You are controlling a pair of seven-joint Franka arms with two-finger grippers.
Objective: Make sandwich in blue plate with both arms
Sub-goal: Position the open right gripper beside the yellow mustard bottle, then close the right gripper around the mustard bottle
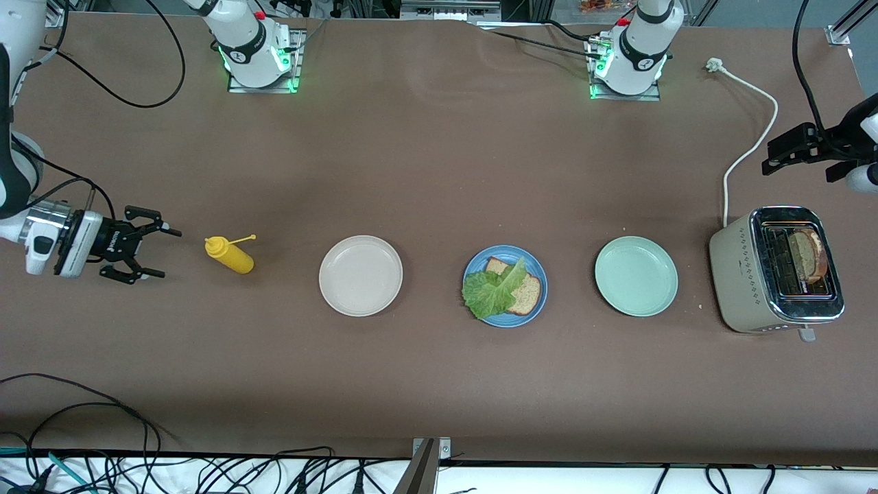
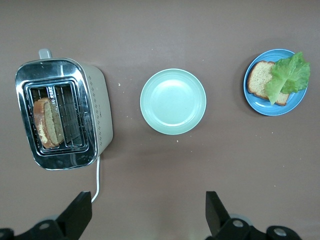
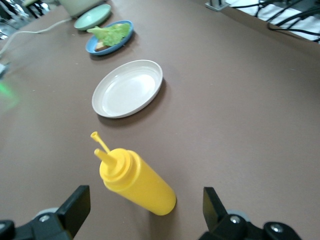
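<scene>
The blue plate (image 1: 514, 321) sits mid-table between two other plates. It holds one brown bread slice (image 1: 527, 293) with a green lettuce leaf (image 1: 494, 291) lying on top. A second bread slice (image 1: 809, 255) stands in the toaster (image 1: 744, 274) at the left arm's end. My left gripper (image 1: 778, 156) is open and empty, up in the air over the toaster's cable. Its wrist view shows the toaster (image 2: 95, 100), the slice (image 2: 47, 122) and the blue plate (image 2: 265, 106). My right gripper (image 1: 147, 243) is open and empty, low beside a yellow bottle (image 1: 230, 254).
A beige plate (image 1: 361, 275) and a mint-green plate (image 1: 636, 276) flank the blue plate, both empty. The yellow squeeze bottle (image 3: 137, 182) stands upright just in front of my right gripper (image 3: 145, 200). A white cable (image 1: 751, 144) runs from the toaster toward the arm bases.
</scene>
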